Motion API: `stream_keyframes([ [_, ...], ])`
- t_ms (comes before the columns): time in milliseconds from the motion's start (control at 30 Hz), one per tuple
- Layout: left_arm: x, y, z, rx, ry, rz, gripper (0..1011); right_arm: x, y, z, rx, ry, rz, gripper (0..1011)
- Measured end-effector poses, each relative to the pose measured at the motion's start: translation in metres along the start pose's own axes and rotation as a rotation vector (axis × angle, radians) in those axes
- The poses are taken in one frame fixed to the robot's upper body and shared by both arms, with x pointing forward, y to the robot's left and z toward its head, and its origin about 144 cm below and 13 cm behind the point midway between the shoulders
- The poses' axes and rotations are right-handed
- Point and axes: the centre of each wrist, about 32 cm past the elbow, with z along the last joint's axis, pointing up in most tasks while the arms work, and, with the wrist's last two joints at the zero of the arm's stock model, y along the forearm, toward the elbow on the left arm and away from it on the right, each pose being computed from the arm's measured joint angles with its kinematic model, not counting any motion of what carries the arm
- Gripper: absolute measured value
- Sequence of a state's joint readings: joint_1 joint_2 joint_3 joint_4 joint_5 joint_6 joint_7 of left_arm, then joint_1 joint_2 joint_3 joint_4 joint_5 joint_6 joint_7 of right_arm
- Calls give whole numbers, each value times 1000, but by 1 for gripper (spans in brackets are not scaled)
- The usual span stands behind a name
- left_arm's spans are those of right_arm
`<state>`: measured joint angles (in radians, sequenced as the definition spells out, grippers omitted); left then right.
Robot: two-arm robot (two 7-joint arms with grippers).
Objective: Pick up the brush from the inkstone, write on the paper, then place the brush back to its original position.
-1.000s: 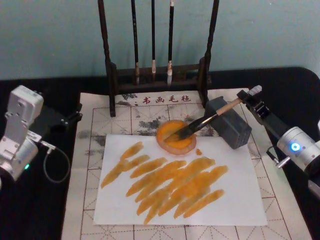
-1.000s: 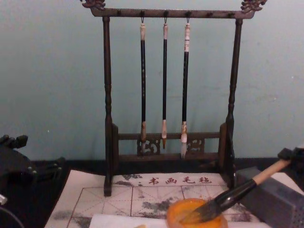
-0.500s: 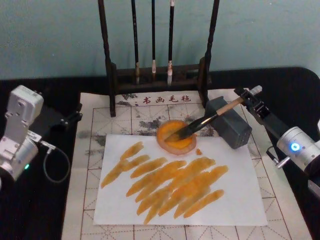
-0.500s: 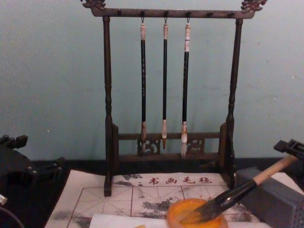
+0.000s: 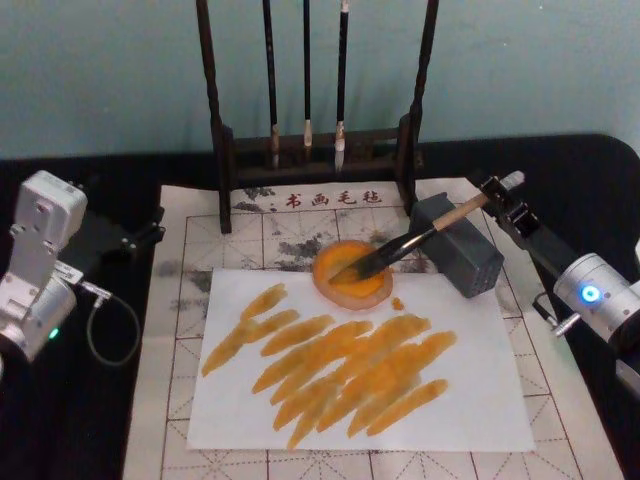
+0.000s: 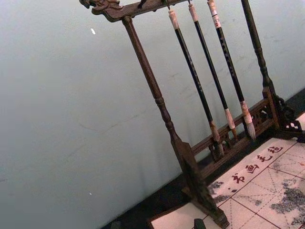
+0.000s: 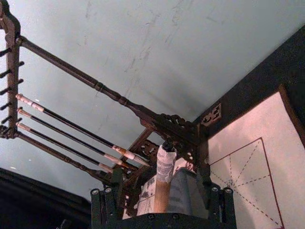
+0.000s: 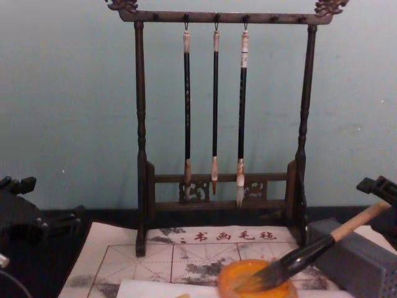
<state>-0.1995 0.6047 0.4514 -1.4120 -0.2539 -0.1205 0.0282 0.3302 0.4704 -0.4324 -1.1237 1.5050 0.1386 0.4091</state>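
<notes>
The brush [image 5: 400, 245] lies slanted, its dark bristles in the round orange dish [image 5: 350, 275] and its tan handle propped on the grey inkstone block [image 5: 458, 248]. My right gripper [image 5: 502, 200] stands open at the handle's white-capped end. In the right wrist view the handle [image 7: 164, 167] runs between the fingers [image 7: 101, 202], which are spread wide and clear of it. From the chest, the brush [image 8: 304, 254] slopes up toward that gripper [image 8: 377, 186]. The white paper [image 5: 480, 390] in front carries many orange strokes. My left gripper [image 5: 135, 235] is parked at the mat's left edge.
A dark wooden rack [image 5: 310, 150] with three thin hanging brushes [image 8: 214, 112] stands at the back. An off-white mat with a red grid [image 5: 190, 250] lies under the paper, on a black table. A loose cable [image 5: 110, 320] loops by the left arm.
My right gripper has let go of the brush's handle end. The brush stays propped on the block with its bristles in the dish. The left arm is still.
</notes>
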Motion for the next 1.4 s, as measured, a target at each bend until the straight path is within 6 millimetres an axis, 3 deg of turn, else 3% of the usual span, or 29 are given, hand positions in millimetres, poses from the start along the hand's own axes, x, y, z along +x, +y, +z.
stream_keyframes([
  [467,0,0,0,0,0,0,1001,-6,-8,10,-13,-46,2,1000],
  [967,0,0,0,0,0,0,1001,-16,-39,13,-1,-439,-131,1000],
  [1400,0,0,0,0,0,0,1001,-11,-43,4,-41,-659,-201,1000],
])
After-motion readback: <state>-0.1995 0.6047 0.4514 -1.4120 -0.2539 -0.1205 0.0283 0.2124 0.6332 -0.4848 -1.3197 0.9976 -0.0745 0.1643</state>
